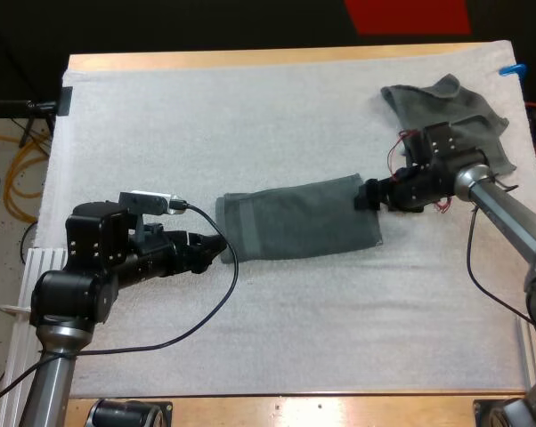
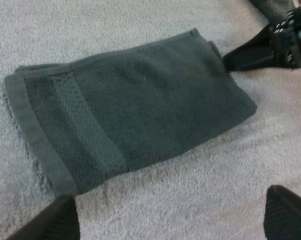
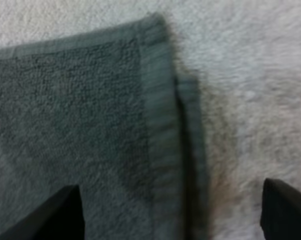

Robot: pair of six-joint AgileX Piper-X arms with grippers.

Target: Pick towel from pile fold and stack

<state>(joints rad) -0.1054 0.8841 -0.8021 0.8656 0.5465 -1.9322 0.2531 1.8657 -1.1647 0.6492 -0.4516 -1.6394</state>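
On the mat (image 1: 250, 116), the folded towel (image 1: 299, 222) lies between the left claw (image 1: 216, 252) and the right claw (image 1: 366, 195), both spread. It looks soft and floppy; grab its thick edge.

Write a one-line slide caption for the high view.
Folded towel on the white mat, open left gripper at one short end, open right gripper at the other; crumpled towel at the far right.
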